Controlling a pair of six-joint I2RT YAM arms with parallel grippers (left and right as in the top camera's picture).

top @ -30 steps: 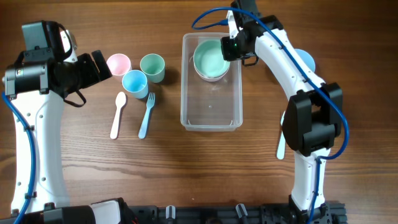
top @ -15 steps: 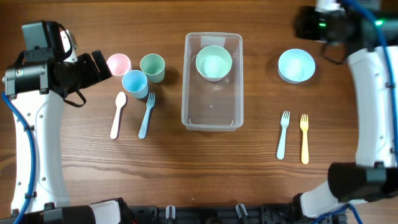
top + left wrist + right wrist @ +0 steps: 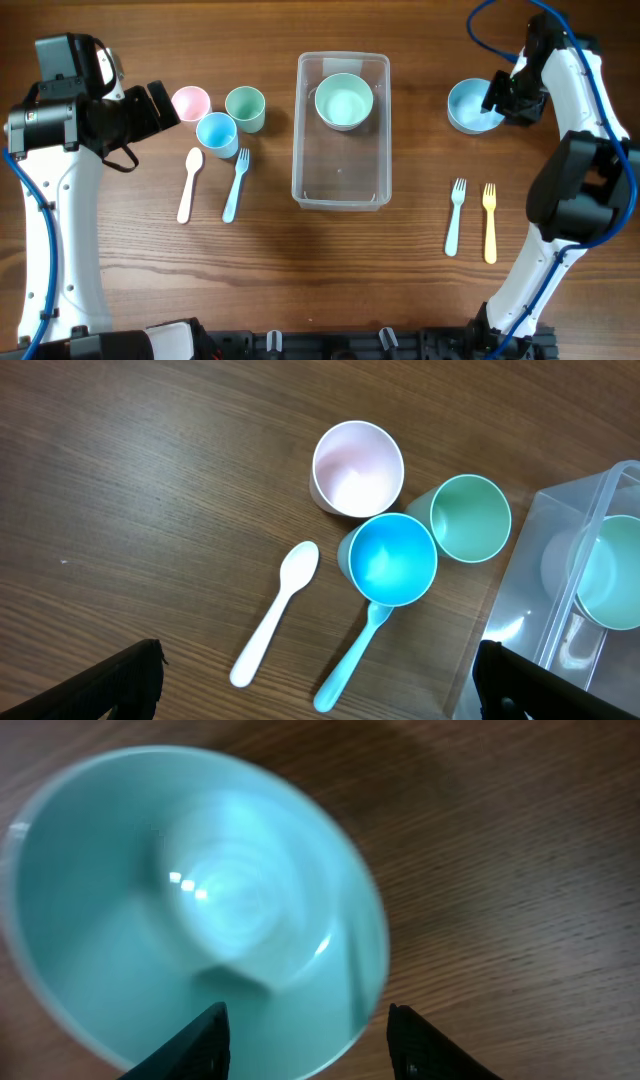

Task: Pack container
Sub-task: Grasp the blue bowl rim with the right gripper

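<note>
Worktop (image 3: 150,270), wood-grain, with 2 arms and 10 loose items. Item 1: the container (image 3: 340,192), clear, at the centre of the worktop, long side running away from me. Item 2: green bowl (image 3: 343,100), upright inside the container at its far end; the near end holds nothing else. Item 3: blue bowl (image 3: 468,106), upright on the worktop, well to the right of the container. My right pincer (image 3: 497,97) sits at this bowl's right rim, released, its fingers (image 3: 205,1038) apart, one over the bowl's inside and one outside it; I cannot tell whether either touches the rim. My left pincer (image 3: 162,104) is spread wide and grasps nothing, just left of the cups. Items 4 to 6: pink cup (image 3: 190,102), green cup (image 3: 245,108) and blue cup (image 3: 216,132), clustered left of the container. Items 7 and 8: white spoon (image 3: 189,184) and blue fork (image 3: 235,184), lying near the cups. Items 9 and 10: pale blue fork (image 3: 454,216) and yellow fork (image 3: 489,222), side by side, right of the container.
</note>
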